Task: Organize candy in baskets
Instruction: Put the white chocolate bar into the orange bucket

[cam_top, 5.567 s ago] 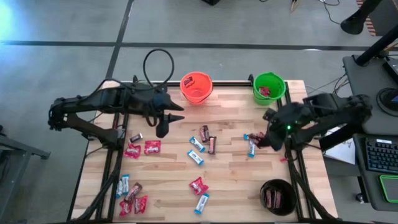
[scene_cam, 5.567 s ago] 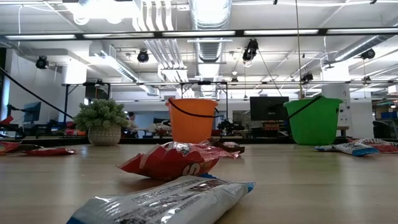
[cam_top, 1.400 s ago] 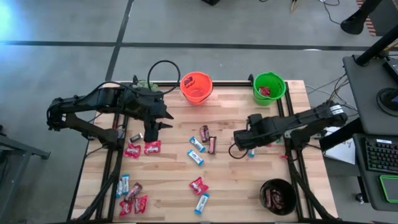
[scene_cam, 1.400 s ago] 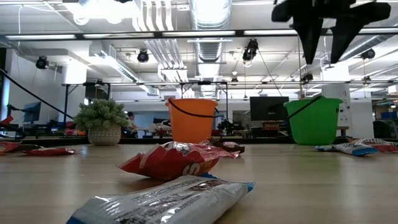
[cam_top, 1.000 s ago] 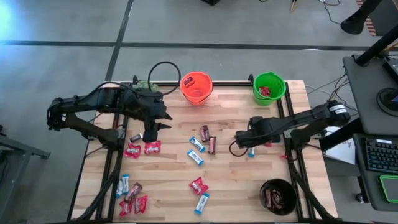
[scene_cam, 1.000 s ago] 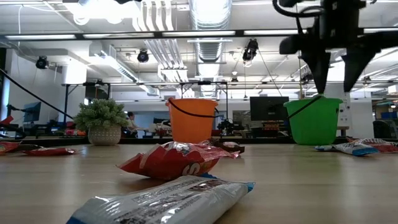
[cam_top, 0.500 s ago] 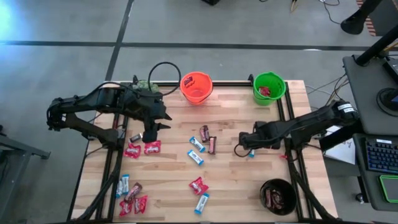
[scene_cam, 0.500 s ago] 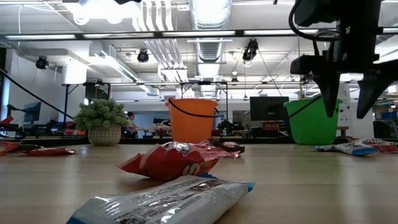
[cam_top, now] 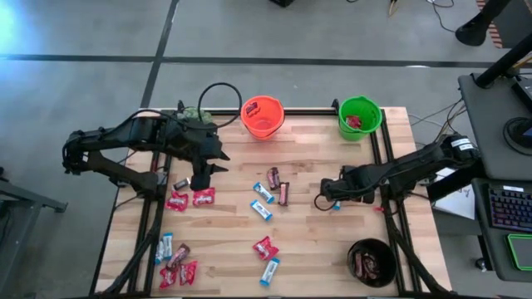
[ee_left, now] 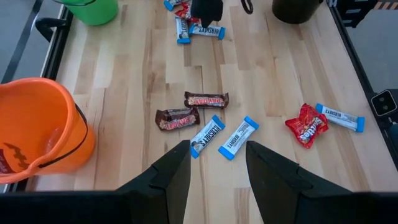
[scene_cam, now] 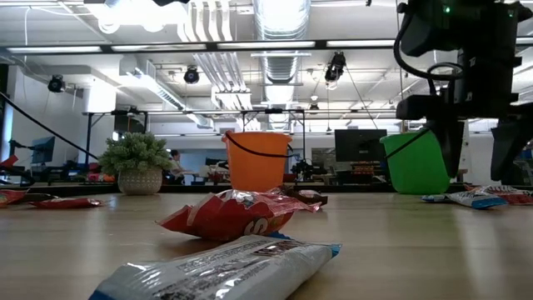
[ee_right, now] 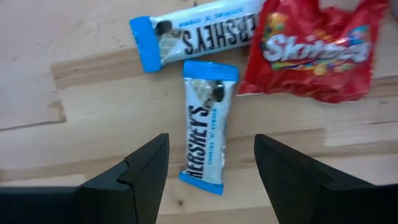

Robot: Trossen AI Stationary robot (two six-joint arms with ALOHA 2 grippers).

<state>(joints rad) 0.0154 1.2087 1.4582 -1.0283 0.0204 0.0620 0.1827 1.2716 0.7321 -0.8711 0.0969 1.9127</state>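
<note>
Pale wooden tabletop (cam_top: 316,241) carrying three baskets and scattered candy. Left arm (cam_top: 133,137) reaches in from the left edge; right arm (cam_top: 416,166) extends low from the right edge. Orange basket (cam_top: 262,117) and green basket (cam_top: 360,117) stand along the far edge, each holding some candy; black basket (cam_top: 371,262) sits at the near right corner with dark bars inside. Left gripper (cam_top: 203,173) hangs high above bare table, its fingers (ee_left: 168,180) apart and holding nothing. Right gripper (ee_right: 211,171) is poised directly over a blue-and-white bar (ee_right: 207,134), fingers (ee_right: 140,177) spread wide on either side, no contact visible. A second blue-and-white bar (ee_right: 202,31) and a red Skittles packet (ee_right: 314,53) lie just beside it. Further bars lie loose mid-table and at the near left corner.
</note>
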